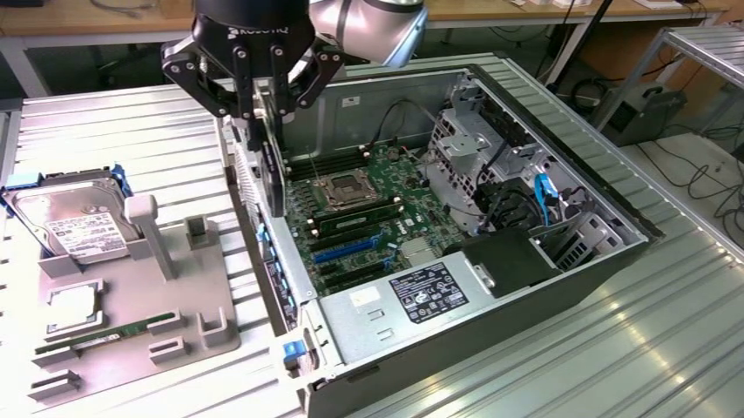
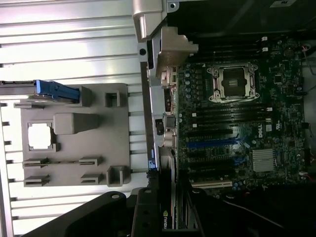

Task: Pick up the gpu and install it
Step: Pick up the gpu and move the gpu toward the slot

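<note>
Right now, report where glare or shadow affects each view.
Exterior view: glare streaks the metal table at the exterior view's right, and the case interior is unevenly lit. Wrist view: the table washes out white, while the held gpu sits in deep shadow.

We see a black gripper and a black gpu, which bears a small green logo in the wrist view. The motherboard is dark green with bright blue slots. The hard drive is silver with a white label, its bracket blue. The fixture is plain grey, and the bench is silvery with ribbed stripes.
</note>
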You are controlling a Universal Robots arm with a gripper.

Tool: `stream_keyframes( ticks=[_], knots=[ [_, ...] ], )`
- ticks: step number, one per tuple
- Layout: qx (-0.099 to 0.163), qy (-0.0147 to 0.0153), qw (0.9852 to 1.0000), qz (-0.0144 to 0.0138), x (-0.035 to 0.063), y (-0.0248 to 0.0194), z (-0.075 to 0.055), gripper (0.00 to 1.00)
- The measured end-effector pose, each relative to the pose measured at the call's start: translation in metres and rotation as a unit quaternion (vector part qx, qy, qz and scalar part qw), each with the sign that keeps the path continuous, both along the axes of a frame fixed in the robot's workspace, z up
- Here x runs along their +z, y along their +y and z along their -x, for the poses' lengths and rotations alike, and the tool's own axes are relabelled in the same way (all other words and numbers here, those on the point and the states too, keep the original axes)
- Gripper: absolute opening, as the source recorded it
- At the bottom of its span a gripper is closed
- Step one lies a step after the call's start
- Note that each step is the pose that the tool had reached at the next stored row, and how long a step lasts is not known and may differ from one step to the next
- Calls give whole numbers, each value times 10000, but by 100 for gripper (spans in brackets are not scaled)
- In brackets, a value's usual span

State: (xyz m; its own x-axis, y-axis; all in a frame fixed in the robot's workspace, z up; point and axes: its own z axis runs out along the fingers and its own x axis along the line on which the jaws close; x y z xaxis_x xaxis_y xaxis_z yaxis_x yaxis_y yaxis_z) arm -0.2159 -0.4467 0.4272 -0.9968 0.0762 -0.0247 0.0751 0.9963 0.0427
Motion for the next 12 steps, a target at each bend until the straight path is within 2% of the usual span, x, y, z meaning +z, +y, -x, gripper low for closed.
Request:
stream_keyframes(
  ticks=[12],
  knots=[
    [0,0,10000,5,-6,0,-162,26]
  ],
)
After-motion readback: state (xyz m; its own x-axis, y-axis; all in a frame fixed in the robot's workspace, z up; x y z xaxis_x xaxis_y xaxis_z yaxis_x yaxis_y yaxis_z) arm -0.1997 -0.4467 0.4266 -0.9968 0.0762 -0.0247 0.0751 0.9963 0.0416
